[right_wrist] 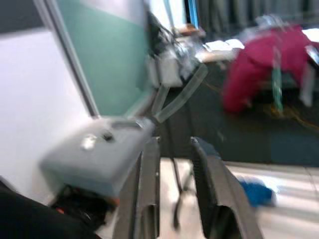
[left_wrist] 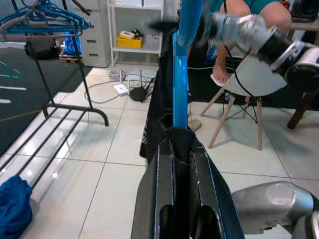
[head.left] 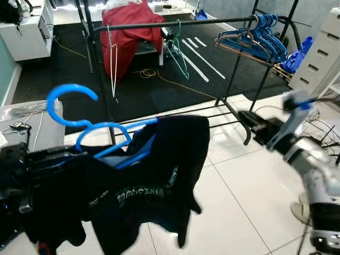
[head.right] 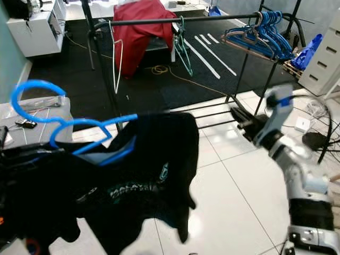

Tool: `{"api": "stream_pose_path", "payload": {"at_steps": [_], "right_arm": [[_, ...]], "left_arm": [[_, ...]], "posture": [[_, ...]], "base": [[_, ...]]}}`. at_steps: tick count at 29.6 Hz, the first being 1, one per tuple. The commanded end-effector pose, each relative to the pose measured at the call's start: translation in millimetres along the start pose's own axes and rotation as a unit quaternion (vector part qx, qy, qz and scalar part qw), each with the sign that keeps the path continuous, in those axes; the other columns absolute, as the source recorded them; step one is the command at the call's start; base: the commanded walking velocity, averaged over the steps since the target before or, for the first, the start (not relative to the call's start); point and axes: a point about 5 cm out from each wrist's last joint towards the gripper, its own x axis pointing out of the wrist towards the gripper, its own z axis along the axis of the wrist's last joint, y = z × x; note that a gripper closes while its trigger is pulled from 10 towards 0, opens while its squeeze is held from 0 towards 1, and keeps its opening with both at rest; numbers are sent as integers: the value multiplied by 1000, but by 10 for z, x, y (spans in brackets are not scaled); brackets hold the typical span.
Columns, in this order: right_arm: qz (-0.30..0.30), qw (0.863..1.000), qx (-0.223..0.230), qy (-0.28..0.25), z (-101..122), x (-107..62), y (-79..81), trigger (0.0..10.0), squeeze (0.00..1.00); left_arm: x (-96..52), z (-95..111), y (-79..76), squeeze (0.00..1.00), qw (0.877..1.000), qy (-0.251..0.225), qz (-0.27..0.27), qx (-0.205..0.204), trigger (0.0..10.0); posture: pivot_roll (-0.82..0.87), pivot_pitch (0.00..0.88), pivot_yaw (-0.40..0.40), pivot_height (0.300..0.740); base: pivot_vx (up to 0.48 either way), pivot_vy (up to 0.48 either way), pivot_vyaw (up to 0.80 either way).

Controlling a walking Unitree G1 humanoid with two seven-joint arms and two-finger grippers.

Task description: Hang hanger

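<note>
At lower left our left pincer (left_wrist: 182,149) is clamped on the blue hanger (head.left: 101,130), a black shirt (head.left: 154,180) draped on it. At right, our right pincer (right_wrist: 174,164) hangs parted, well apart from it.

left gripper (left_wrist: 180,149): its base is cut off by the lower edge in the wrist view; in the eye views it is lost in dark cloth at lower left.
black shirt (head.left: 154,186): hem cut off at the bottom edge; print too blurred to read.
right wrist view: blurred throughout.
person (left_wrist: 249,10): cut off at the upper edge.
</note>
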Motion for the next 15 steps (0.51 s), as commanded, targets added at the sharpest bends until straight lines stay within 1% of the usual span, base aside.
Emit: {"api": "stream_pose_path", "payload": {"at_steps": [1, 2, 3, 4, 6, 7, 8, 9, 11, 12, 14, 15], "right_arm": [[60, 998, 19, -2, 100, -80, 71, 10000, 1000], [60, 998, 19, -2, 100, -80, 71, 10000, 1000], [98, 995, 20, 8, 165, -167, 102, 10000, 1000], [98, 995, 20, 8, 165, -167, 102, 10000, 1000], [163, 985, 29, 51, 202, -370, 157, 10000, 1000], [174, 982, 33, 65, 195, -443, 151, 10000, 1000], [174, 982, 33, 65, 195, -443, 151, 10000, 1000], [178, 981, 35, 73, 189, -488, 138, 10000, 1000], [178, 978, 33, 108, 131, -590, 95, 10000, 1000], [178, 978, 33, 108, 131, -590, 95, 10000, 1000], [153, 974, 19, 165, 41, -669, 40, 10000, 1000], [146, 973, 15, 178, 22, -684, 27, 10000, 1000]], "left_arm": [[28, 47, -30, 0, 1000, 13, -15, 12, 10000], [28, 47, -30, 0, 1000, 13, -15, 12, 10000], [45, 53, -35, 0, 1000, 12, -18, 13, 10000], [45, 53, -35, 0, 1000, 12, -18, 13, 10000], [74, 69, -43, 0, 1000, 9, -25, 17, 10000], [84, 72, -45, 0, 999, 8, -27, 18, 10000], [84, 72, -45, 0, 999, 8, -27, 18, 10000], [90, 74, -46, 0, 999, 8, -29, 19, 10000], [95, 86, -51, 0, 999, 7, -32, 22, 10000], [95, 86, -51, 0, 999, 7, -32, 22, 10000], [97, 102, -53, 0, 999, 6, -34, 25, 10000], [97, 105, -54, 0, 999, 6, -34, 25, 10000]], "posture": [[-74, 64, -27, 740], [-74, 64, -27, 740], [-75, 60, -28, 740], [-75, 60, -28, 740], [-76, 59, -27, 740], [-80, 52, -30, 740], [-80, 52, -30, 740], [-80, 52, -30, 740], [-81, 50, -29, 740], [-81, 50, -29, 740], [-82, 52, -27, 740], [-82, 52, -27, 740]], "base": [[0, 0, 0], [0, 0, 0], [0, 0, 0], [0, 0, 0], [0, 0, 0], [0, 0, 0], [0, 0, 0], [0, 0, 0], [0, 0, 0], [0, 0, 0], [0, 0, 0], [0, 0, 0]]}}
